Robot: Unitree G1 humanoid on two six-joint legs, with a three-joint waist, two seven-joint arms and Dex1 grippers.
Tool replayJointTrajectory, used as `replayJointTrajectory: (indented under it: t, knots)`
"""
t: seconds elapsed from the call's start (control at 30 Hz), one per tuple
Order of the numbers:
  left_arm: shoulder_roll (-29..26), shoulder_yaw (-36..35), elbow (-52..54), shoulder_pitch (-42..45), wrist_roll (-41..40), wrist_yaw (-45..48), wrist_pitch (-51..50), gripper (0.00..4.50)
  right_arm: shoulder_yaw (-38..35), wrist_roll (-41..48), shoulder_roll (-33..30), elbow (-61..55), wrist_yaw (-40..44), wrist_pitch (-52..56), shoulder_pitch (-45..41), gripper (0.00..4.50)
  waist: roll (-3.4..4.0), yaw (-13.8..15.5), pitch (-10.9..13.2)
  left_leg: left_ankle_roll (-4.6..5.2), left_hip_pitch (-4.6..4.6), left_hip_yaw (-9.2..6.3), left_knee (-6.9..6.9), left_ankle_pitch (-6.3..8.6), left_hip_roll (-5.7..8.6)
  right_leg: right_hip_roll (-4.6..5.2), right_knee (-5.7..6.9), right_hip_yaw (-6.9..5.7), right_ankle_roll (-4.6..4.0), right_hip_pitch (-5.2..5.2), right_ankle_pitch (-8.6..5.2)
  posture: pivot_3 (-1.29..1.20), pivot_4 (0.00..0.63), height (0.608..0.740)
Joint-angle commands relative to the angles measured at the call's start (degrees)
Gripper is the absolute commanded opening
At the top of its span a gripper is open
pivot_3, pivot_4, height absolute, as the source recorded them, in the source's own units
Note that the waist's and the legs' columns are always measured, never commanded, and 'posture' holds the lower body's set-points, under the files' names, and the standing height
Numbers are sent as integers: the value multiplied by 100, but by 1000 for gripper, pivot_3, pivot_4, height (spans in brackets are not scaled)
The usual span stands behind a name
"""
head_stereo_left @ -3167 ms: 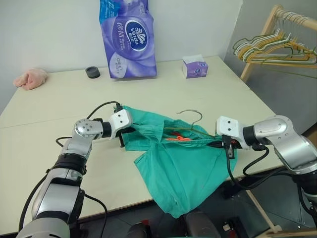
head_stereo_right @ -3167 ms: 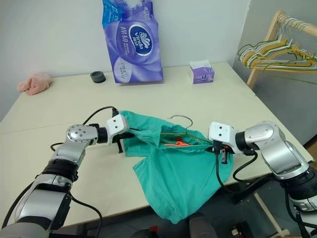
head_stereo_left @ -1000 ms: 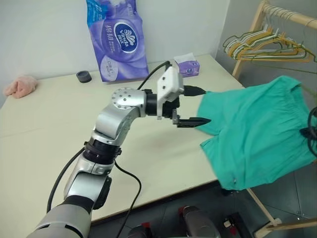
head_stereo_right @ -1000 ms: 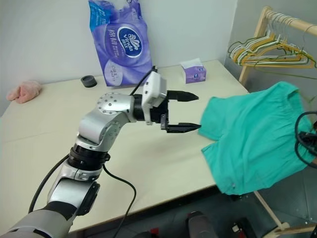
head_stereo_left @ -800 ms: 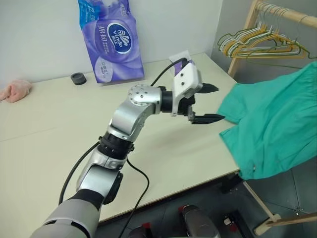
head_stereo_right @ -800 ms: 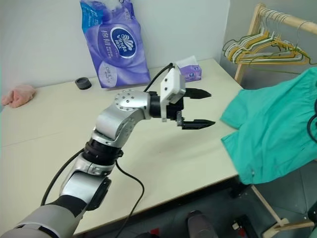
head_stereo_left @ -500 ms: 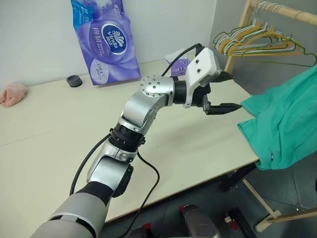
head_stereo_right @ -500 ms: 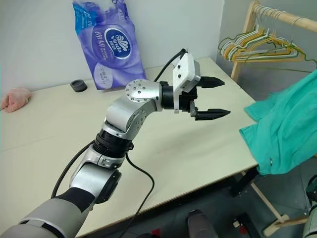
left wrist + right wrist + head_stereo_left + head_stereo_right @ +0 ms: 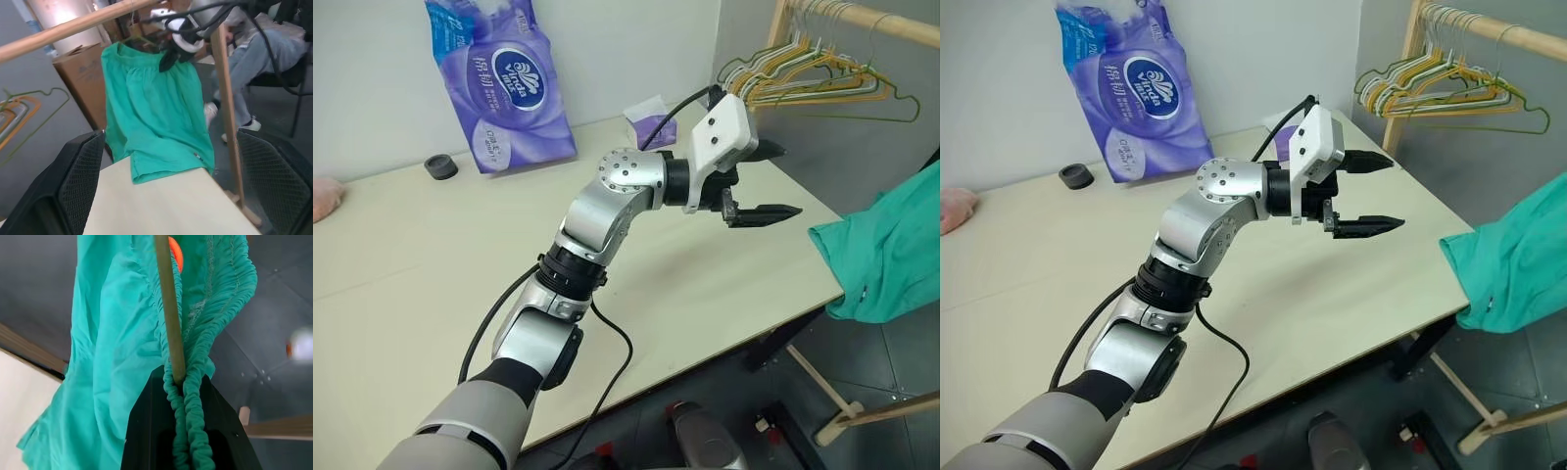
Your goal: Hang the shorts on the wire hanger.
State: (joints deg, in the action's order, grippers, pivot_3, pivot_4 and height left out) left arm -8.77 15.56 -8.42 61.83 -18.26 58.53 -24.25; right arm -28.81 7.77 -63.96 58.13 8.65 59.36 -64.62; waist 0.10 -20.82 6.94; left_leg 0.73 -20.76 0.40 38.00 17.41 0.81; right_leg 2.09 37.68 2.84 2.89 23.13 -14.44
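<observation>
The teal-green shorts point(image 9: 886, 257) hang in the air mostly past the table's right edge, one leg's hem still over the tabletop point(image 9: 421, 274). In the right wrist view my right gripper point(image 9: 179, 378) is shut on the gathered waistband point(image 9: 195, 333), with the olive wire hanger point(image 9: 167, 308) running between its fingers alongside the cloth. The left wrist view shows the whole shorts point(image 9: 156, 112) dangling from that grip under a wooden rod. My left gripper point(image 9: 779, 181) is open and holds nothing. It is raised over the table's right part, pointing toward the shorts, a short gap from them.
A wooden rack point(image 9: 847, 15) with bunched yellow, green and white hangers point(image 9: 808, 78) stands beyond the right edge. On the table's far side are a purple tissue pack point(image 9: 494, 88), a tissue box point(image 9: 651, 119), a black roll point(image 9: 438, 166) and a pink cloth point(image 9: 323, 196). A seated person point(image 9: 259, 44) is behind the rack.
The view has swung right. My right gripper has carried the shorts further right, mostly off the table. The left arm has let go of them and moved right and well up, now open.
</observation>
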Motion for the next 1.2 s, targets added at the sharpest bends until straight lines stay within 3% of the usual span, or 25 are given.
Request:
replayJointTrajectory:
  t: [0.03,0.37,0.4,0.57,0.77,0.93,1.2]
  knots:
    - [-24,-124,222,190,-167,151,-51,4500,88,48,-160,63,30,-189,-200,17,-8,-1,6,0,1,0,0,0,0,0,0,1,0,0,0,-375,126,740]
    - [111,-124,59,356,-187,174,22,4500,185,190,-99,-10,185,-277,-262,17,-24,6,16,-8,2,3,1,1,-1,0,0,3,3,0,-1,-377,121,740]
    - [121,-112,46,359,-176,175,35,4500,158,222,-96,-53,171,-255,-268,755,-24,6,18,-8,3,3,0,1,-1,0,0,4,3,0,-1,-377,120,740]
    - [162,-80,-5,356,-88,193,128,4500,-280,467,-24,-589,-346,44,-329,2357,-22,11,19,-10,3,4,1,1,-1,0,0,6,3,0,-1,-374,114,740]
    - [146,-68,-3,333,-90,280,151,4500,-1306,548,518,-2377,-1573,737,-34,4426,-7,18,10,-12,3,9,1,2,-1,-1,4,39,5,4,-2,-381,105,740]
    - [110,-10,-77,305,-36,400,217,4500,-1315,375,1059,-4024,-2121,454,110,4469,20,21,-7,-19,4,22,3,-1,2,-1,5,57,17,6,1,-385,96,740]
    - [-134,-31,-25,6,128,338,110,4500,-206,84,1119,-5457,-1445,-1262,896,4469,23,4,-10,-22,6,31,8,-2,5,-1,3,71,30,8,5,-369,91,740]
